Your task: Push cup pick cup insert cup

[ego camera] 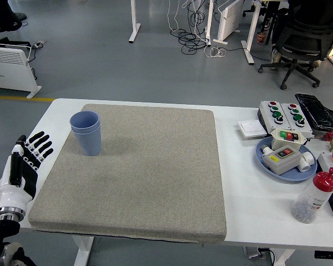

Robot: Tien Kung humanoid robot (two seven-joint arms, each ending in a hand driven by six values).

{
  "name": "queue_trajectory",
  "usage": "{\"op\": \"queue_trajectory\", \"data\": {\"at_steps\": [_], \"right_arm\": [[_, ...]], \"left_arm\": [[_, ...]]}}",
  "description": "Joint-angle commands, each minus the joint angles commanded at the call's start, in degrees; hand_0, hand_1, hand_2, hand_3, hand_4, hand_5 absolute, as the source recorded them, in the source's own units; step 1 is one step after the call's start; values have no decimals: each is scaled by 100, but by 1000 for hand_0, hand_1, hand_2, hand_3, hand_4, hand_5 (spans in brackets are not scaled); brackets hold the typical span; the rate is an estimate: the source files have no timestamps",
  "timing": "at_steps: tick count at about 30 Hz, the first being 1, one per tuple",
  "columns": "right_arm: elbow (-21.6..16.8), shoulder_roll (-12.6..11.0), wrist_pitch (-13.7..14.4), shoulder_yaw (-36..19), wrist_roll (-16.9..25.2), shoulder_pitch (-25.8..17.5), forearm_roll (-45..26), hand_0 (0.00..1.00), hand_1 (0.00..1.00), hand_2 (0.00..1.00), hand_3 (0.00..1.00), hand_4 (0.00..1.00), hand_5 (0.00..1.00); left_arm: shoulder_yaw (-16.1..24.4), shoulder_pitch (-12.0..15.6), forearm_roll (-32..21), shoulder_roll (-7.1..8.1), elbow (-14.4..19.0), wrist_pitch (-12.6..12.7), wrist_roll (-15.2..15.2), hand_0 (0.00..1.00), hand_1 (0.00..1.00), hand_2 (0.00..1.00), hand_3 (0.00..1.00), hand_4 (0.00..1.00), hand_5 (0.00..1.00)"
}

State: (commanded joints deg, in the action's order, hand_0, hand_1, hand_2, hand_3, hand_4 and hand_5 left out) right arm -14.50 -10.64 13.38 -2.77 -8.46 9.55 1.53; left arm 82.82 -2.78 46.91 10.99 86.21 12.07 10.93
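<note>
Cups (86, 133) already sit nested, upright on the grey mat (155, 177) at upper left of frame. My left hand (25, 166) hovers at lower left, fingers spread, empty. I judge insertion done.

Bright, even overhead light throughout, with no harsh glare on the white counter (238, 183). Only a faint soft shadow right of the blue cups (86, 133) on the mat (150, 172). Sharp focus overall, slight wide-angle stretch toward the corners.
</note>
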Motion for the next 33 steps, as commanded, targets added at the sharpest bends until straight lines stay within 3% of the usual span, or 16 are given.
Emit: {"op": "queue_trajectory", "data": {"at_steps": [33], "right_arm": [[9,-2,-1,82,48,58,-164,706,646,644,573,72,456]], "left_arm": [[19,-101,39,0,-78,33,-5,787,814,797,754,489,998]]}}
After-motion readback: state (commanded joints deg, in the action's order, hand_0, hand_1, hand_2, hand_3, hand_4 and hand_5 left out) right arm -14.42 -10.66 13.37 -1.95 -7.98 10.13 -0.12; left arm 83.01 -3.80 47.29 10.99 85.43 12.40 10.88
